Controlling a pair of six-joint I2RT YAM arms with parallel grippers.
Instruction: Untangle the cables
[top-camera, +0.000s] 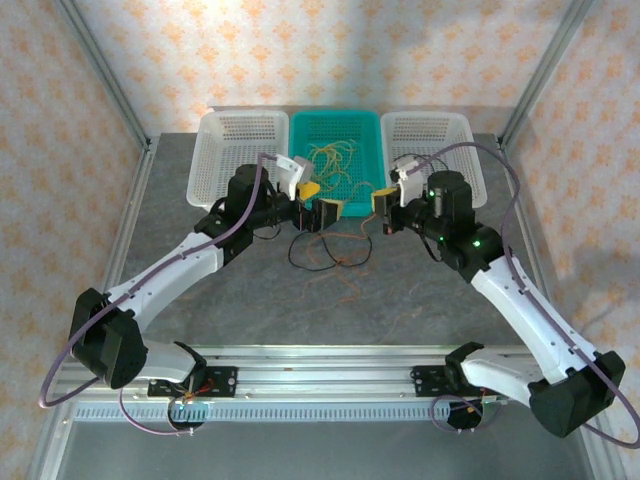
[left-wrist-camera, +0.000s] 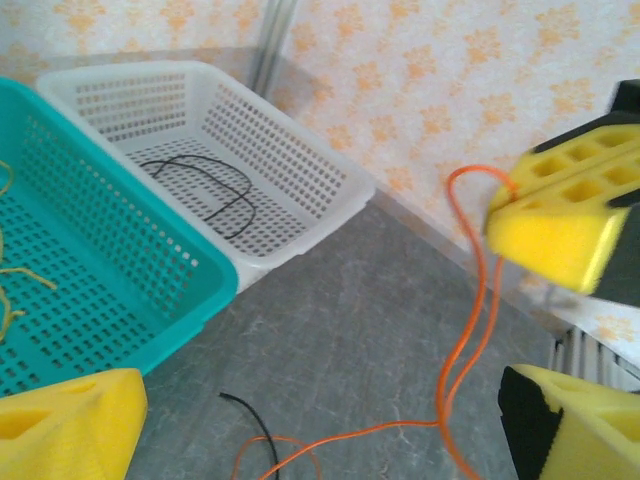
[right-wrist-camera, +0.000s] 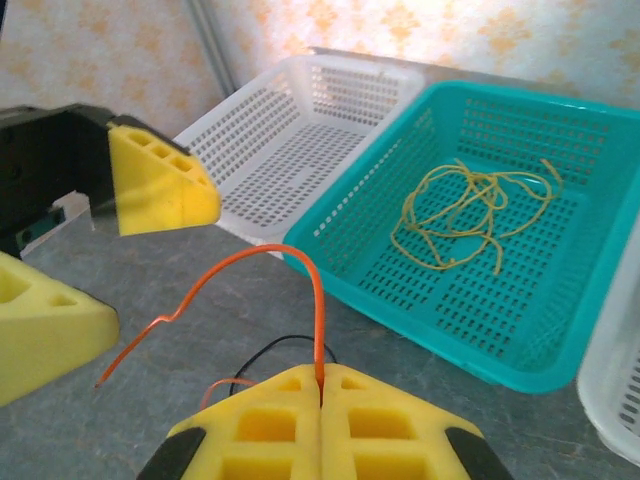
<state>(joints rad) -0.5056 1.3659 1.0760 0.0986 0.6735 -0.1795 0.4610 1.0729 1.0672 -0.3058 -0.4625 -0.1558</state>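
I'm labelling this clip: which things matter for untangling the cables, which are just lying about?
For the job: thin orange cable, pinched in the shut right gripper; thin black cable on the grey table; yellow cable tangle in the teal plastic basket; looped black cable in the white plastic basket; open left gripper.
Just lying about: thick purple-grey arm cable; silver metal rail.

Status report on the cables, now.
Right gripper shut on orange cable. Left gripper open, holding nothing. Yellow cables in teal basket, black cable in white basket, second black cable loose on table. Nothing in the way.
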